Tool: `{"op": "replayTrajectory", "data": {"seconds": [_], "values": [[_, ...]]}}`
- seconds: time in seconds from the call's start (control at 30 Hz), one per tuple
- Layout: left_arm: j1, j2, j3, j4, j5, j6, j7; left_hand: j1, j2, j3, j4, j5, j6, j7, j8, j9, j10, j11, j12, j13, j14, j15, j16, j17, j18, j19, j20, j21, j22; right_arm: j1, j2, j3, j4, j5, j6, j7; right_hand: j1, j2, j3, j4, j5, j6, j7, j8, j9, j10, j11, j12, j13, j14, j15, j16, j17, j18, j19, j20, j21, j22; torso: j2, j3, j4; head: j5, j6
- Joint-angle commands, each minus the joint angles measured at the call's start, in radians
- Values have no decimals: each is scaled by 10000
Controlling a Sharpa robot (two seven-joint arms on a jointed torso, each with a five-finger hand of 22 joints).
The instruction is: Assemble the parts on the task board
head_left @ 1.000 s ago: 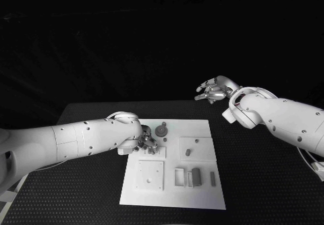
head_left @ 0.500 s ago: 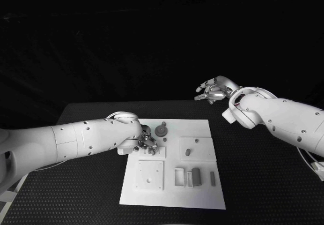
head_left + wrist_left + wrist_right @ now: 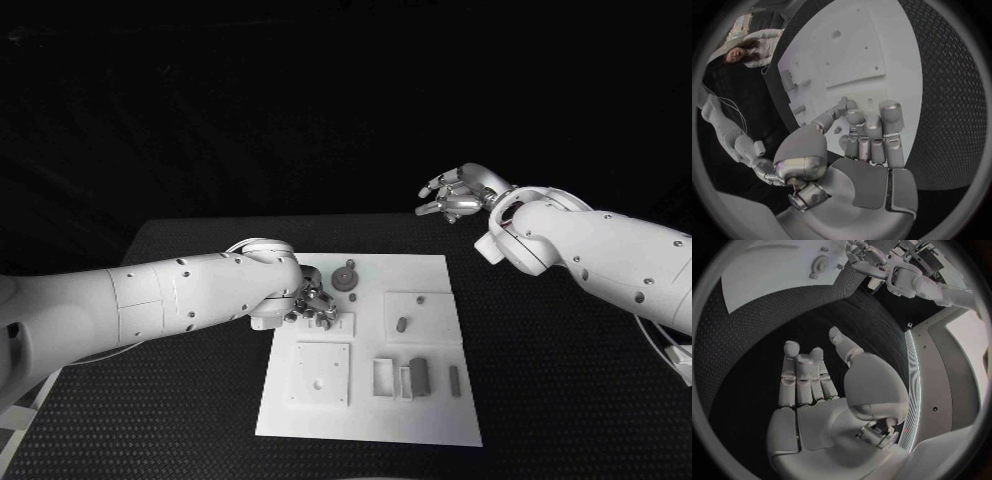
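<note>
The white task board [image 3: 433, 420] lies in the middle of the black table. My left hand [image 3: 315, 305] rests low over its far left corner, beside a round grey part [image 3: 346, 276]. In the left wrist view its fingers [image 3: 871, 137] curl together toward the board [image 3: 854, 55] with the thumb stretched out, and I cannot tell whether they hold anything. A small peg [image 3: 401, 324], a grey block [image 3: 418, 376] and a slim piece [image 3: 453, 377] lie on the board. My right hand [image 3: 459, 193] hangs raised beyond the table's far edge, its fingers [image 3: 803, 375] partly curled and holding nothing.
A square white plate [image 3: 320, 374] and an open frame [image 3: 382, 377] sit on the board's near half. The right wrist view looks down on the board [image 3: 767, 275], the round part [image 3: 821, 263] and my left arm [image 3: 911, 282]. Black matting surrounds the board.
</note>
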Motion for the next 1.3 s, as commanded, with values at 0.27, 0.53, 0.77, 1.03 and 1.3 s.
{"op": "replayTrajectory", "data": {"seconds": [0.27, 0.53, 0.77, 1.03, 1.3], "values": [[-36, -290, 4, 434, -502, -1586, 359, 872, 783, 438, -588, 15, 139, 79, 107, 12, 8, -20, 75, -23, 71, -123, 91, -42, 682, 78, 9, 79, 187, -40, -33, 7, -13, 5, 117, 4, -22, 93, -85, -2, 16, 3, 44, 5, 5, -53, -38, 45, -21, -93, -4, 63, -11, 120, -15, 55, -42, 64, 1, 5, 1, -16, 2], [-41, -406, 4, 591, -538, -1953, 388, 902, 758, 427, -600, 55, 204, 49, 139, 11, 70, -50, 95, -36, 123, -151, 118, -64, 682, 131, 3, 101, 185, -47, -65, 7, -8, 5, 137, -4, -24, 94, -89, -4, 16, -1, 44, 2, 4, -53, -38, 48, -25, -93, -5, 64, -12, 120, -14, 54, -42, 64, -7, 5, 14, -10, -11], [-80, -365, 2, 650, -877, -1755, 321, 893, 740, 423, -579, 24, 194, 50, 126, -3, 63, -50, 76, -53, 118, -154, 107, -81, 678, 122, 7, 90, 179, -49, -65, 7, -4, 5, 152, -6, -27, 99, -93, -3, 16, -2, 44, 1, 3, -54, -39, 50, -28, -93, -5, 66, -14, 120, -13, 54, -42, 64, 4, 1, 6, 15, -29], [-148, -277, 0, 663, -1286, -1486, 189, 890, 710, 421, -544, -65, 172, 57, 100, -29, 47, -43, 43, -83, 104, -151, 90, -108, 675, 102, 8, 69, 172, -49, -69, 7, 10, 5, 160, -12, -26, 101, -96, -5, 16, -3, 44, -1, 3, -54, -39, 53, -31, -93, -5, 67, -16, 120, -13, 54, -43, 64, 4, 0, 3, 28, -50], [-183, -227, 0, 707, -1725, -1381, 65, 903, 703, 425, -530, -123, 158, 63, 83, -46, 46, -39, 31, -98, 100, -147, 85, -123, 675, 97, 7, 60, 170, -49, -77, 7, 21, 5, 163, -12, -25, 103, -99, -5, 16, -4, 44, -2, 3, -55, -39, 55, -35, -93, -5, 69, -17, 120, -13, 53, -44, 64, 0, 0, 1, 28, -82]]}}
